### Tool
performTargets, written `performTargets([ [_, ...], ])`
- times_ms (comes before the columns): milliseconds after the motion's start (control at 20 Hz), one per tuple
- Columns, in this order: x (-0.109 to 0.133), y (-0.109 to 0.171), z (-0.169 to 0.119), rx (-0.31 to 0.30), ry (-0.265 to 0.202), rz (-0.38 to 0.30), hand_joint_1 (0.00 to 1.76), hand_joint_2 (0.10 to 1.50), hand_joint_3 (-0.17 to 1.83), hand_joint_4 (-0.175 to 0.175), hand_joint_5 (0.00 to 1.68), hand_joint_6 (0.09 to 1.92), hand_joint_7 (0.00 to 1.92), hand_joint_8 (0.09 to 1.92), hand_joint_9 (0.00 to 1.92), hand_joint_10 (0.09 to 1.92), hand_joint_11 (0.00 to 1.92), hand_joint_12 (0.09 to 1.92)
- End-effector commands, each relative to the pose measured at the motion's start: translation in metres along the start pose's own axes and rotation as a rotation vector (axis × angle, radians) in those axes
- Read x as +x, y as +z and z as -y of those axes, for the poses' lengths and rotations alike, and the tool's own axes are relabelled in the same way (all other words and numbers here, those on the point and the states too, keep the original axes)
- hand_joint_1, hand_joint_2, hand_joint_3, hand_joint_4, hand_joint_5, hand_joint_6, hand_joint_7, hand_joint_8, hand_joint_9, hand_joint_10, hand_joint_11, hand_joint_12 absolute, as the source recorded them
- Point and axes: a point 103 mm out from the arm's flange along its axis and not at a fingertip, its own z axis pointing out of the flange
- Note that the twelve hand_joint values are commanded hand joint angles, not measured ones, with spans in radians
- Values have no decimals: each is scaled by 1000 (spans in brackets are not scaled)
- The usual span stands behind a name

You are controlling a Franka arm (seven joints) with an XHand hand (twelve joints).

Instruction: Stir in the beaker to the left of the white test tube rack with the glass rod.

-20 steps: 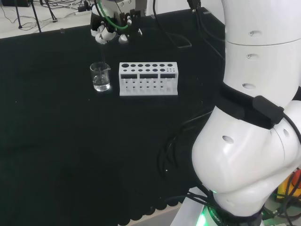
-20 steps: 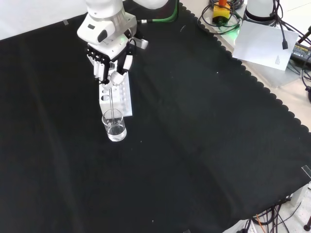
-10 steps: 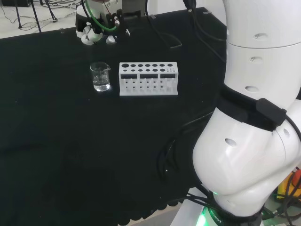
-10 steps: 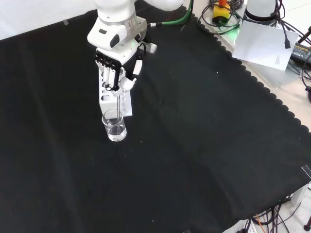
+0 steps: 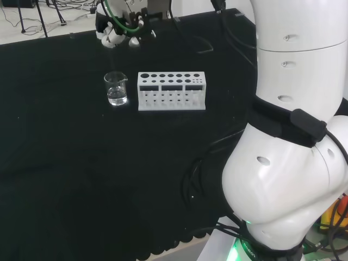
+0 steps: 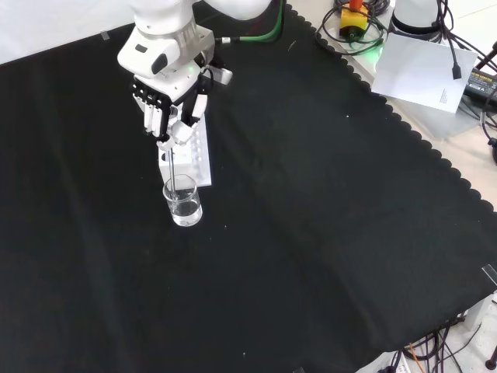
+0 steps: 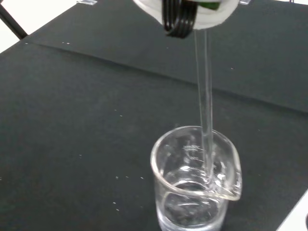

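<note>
Black cloth is seen across the bench in the head view; the hand (image 5: 115,33) is held high at the far edge, with the beaker (image 5: 116,88) nearer the camera and well below it, and the white test tube rack (image 5: 172,91) just beside the beaker on that view's right. Front view: fingers are curled onto the glass rod (image 6: 170,166); the rod hangs near-vertical from the hand (image 6: 169,109) into the beaker (image 6: 182,200) directly below; the rack (image 6: 192,154) sits partly behind the hand. Wrist view: rod (image 7: 204,96) is seen inside the beaker (image 7: 195,180), tip in the clear liquid near the spout-side wall; judged mid-stir, so the rod axis should be kept upright and circled within the rim.
</note>
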Motion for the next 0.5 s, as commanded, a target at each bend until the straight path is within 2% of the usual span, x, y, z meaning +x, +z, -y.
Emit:
performTargets([
  [50, -18, 2, 15, 7, 30, -2, 1299, 848, 448, -175, 1128, 545, 1104, 1197, 1752, 766, 1708, 762],
  [500, 10, -12, 26, -13, -5, 9, 1299, 847, 448, -175, 1128, 546, 1104, 1197, 1753, 766, 1707, 763],
])
